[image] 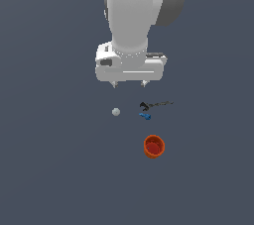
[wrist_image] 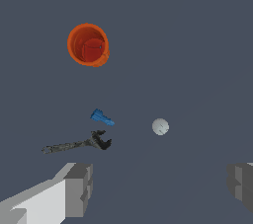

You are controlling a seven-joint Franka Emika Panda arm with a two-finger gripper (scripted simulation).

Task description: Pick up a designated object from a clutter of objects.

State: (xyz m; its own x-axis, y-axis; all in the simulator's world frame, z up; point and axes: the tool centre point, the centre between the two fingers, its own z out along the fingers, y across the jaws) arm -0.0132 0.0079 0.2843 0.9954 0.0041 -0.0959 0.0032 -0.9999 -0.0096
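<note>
Surface: a flat, matte slate-grey floor (image: 49, 169), uniform in tone, with no seams, edges or walls in either view. It fills the whole background.

Arm (image: 136, 11): smooth white casing with a grey rounded joint, hanging down from the top of the exterior view. The gripper (image: 129, 84) hangs above the floor, clear of every item. Its two short fingers stand well apart with nothing between them, so the hand is open and empty. In the wrist view the fingers (wrist_image: 74, 188) show as blocky grey pads at the two lower corners.

Blue piece (image: 145, 116): tiny, bright blue, knobbly, tapering to a point in the wrist view (wrist_image: 101, 117). It lies on the floor just beside the tool's dark head, between the tool and the cup.

Tool (image: 154, 104): thin, elongated, mottled black-grey, with a forked, jaw-like head at one end and a slim shaft.

Cup (image: 154, 146): orange-red, round, open mouth, interior visible; far larger than the blue piece and standing apart from it.

Ball (image: 116, 112): small, pale grey, smooth, apart from the others, toward the exterior view's left.
</note>
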